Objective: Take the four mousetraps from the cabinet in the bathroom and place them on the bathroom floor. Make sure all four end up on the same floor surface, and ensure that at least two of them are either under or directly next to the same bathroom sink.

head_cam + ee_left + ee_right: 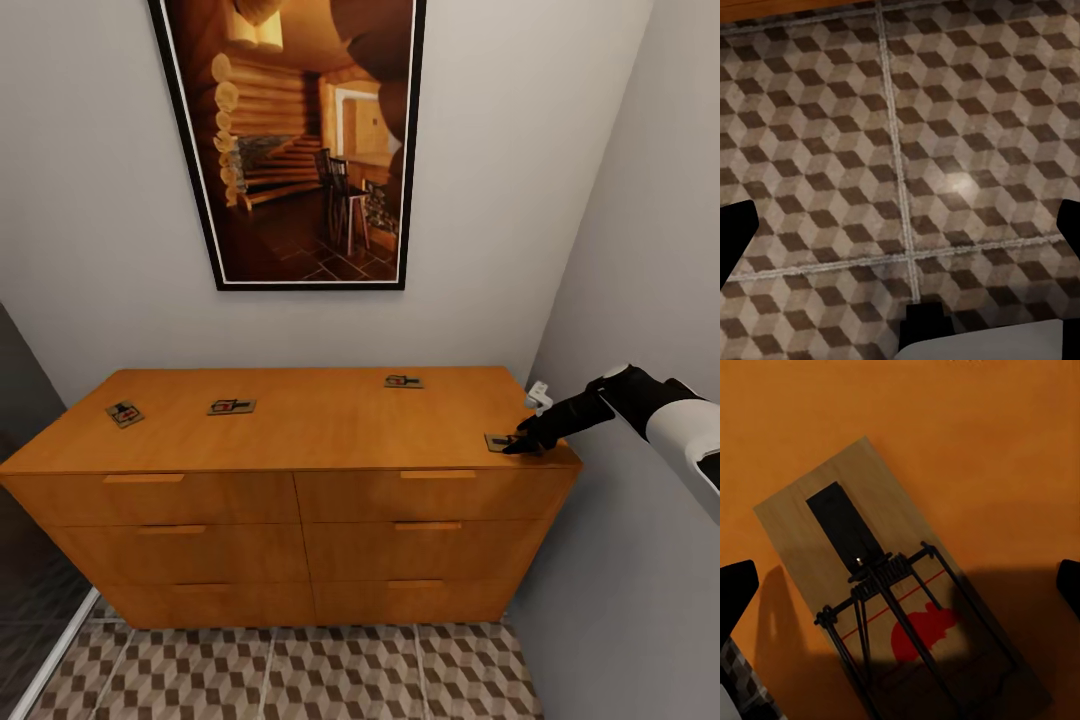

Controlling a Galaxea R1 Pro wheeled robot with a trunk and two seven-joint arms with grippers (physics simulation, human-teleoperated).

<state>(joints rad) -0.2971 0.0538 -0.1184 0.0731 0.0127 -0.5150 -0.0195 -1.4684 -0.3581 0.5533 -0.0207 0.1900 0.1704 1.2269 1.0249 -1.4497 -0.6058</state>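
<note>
My right claw point(522, 444) hangs open over the mousetrap point(896, 592) at the cabinet point(300, 430) top's right front corner, wall close beside; left claw point(900, 225) open above bathroom floor point(967, 112).

We see a large black-framed picture point(300, 140) of a log-cabin interior hanging on the pale grey wall point(90, 200) at the far side. A small white wall fitting point(539, 397) sits on the right wall, and a dark panel point(25, 520) stands at the left edge.

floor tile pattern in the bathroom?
Bathroom floor: brown, beige and white 3D cube print with pale grout lines. Left wrist view shows it best.
</note>
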